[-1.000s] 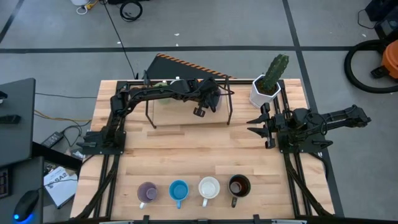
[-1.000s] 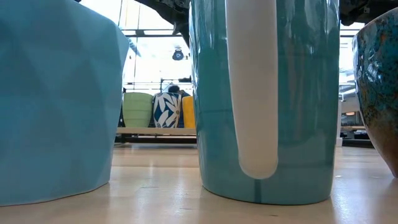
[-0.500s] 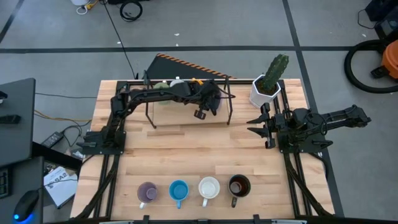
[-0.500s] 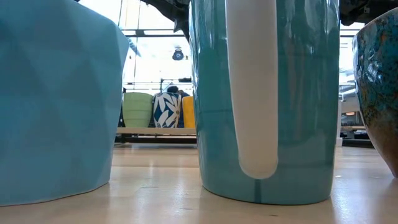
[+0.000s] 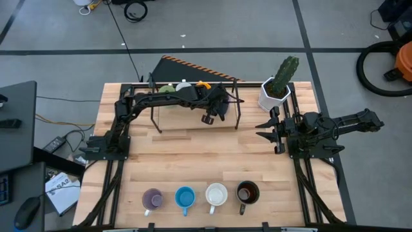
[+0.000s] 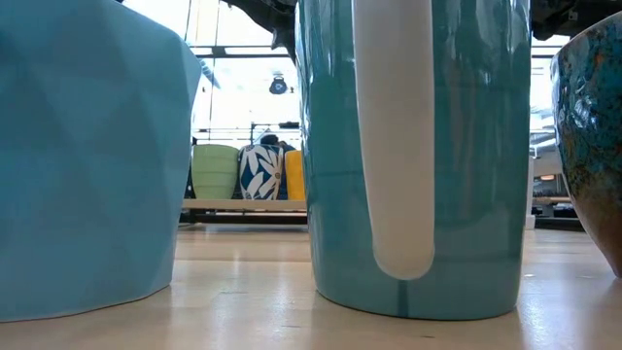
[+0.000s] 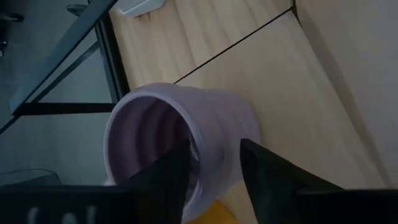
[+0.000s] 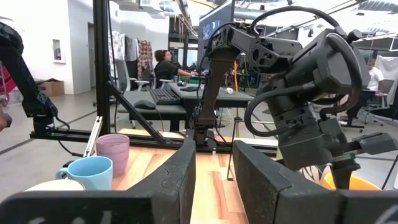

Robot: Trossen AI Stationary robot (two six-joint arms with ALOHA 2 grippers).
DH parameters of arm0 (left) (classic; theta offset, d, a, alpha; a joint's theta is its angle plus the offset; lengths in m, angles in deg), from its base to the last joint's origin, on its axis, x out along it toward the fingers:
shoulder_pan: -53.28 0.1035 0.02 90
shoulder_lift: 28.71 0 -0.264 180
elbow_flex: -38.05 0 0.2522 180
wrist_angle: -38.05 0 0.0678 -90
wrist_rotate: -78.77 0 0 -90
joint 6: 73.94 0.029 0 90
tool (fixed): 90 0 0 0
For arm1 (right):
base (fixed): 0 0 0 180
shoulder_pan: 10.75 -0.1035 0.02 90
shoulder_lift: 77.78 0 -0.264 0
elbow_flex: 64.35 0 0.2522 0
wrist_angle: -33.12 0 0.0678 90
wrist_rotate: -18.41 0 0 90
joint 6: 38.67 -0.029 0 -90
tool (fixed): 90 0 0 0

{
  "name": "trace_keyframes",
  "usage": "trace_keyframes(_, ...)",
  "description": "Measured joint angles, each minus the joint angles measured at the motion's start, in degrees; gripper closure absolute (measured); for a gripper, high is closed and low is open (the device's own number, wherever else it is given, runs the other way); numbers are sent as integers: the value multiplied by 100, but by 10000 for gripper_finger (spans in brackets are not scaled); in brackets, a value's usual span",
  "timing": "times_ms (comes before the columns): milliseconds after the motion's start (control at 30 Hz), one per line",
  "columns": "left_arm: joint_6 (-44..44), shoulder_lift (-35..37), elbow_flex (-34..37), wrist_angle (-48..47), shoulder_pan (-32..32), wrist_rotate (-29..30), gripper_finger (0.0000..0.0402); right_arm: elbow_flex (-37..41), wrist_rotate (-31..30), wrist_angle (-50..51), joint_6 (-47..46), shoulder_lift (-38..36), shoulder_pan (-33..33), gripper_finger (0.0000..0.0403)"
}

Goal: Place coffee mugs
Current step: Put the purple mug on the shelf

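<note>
My left gripper [image 5: 215, 106] reaches over the black wire rack [image 5: 155, 117] at the table's far middle and is opening around the rim wall of a lilac mug [image 7: 180, 130], which the gripper hides in the high view. Green [image 5: 166, 89], white [image 5: 183, 85] and orange [image 5: 203, 84] mugs stand on the rack. Purple [image 5: 152, 198], blue [image 5: 185, 197], white [image 5: 216, 194] and dark brown [image 5: 247, 192] mugs stand in a row at the near edge. My right gripper [image 5: 267, 129] waits open and empty at the table's right. My left gripper straddles the lilac mug's rim wall [image 7: 219, 132], one finger [image 7: 171, 171] inside the mug and one [image 7: 264, 168] outside. The mug's mouth faces the wrist camera. Whether its base rests on anything, the mug itself hides.
A white faceted pot with a cactus [image 5: 273, 93] stands at the far right, close to my right arm. The near-row mugs fill the low view [image 6: 418, 146]. Bare wood lies between the rack and the near row. People sit at desks beyond the table [image 8: 166, 65].
My left arm has drawn a little toward the table's near edge, so the green, white and orange mugs on the rack now show more clearly behind it. Its gripper is opening around the lilac mug's rim wall.
</note>
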Motion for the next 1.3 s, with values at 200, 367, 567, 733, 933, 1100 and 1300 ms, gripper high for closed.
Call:
trace_keyframes(200, -78, 0, 0, 48, -58, 352, 198, 0, 0, 0, 0, 0, 0, 289)
trace_keyframes(367, -331, 0, 2, 341, -123, 482, 184, 0, 0, 2, 0, 0, 0, 289)
trace_keyframes(567, -756, -2, 4, 389, -86, 481, 184, 0, 0, 0, 0, 0, 0, 289)
trace_keyframes(733, -779, -2, 119, 580, -67, 487, 184, 0, 0, -2, 0, 0, 0, 289)
trace_keyframes(933, -390, -9, 419, 961, -68, 676, 184, 0, 0, -2, 0, 9, 0, 289)
trace_keyframes(1100, -330, -9, 476, 1050, -25, 841, 185, 0, 0, -2, 0, 9, 0, 289)
trace_keyframes(1300, -331, -74, 479, 1081, 108, 896, 185, 0, 0, -4, 0, 9, 0, 289)
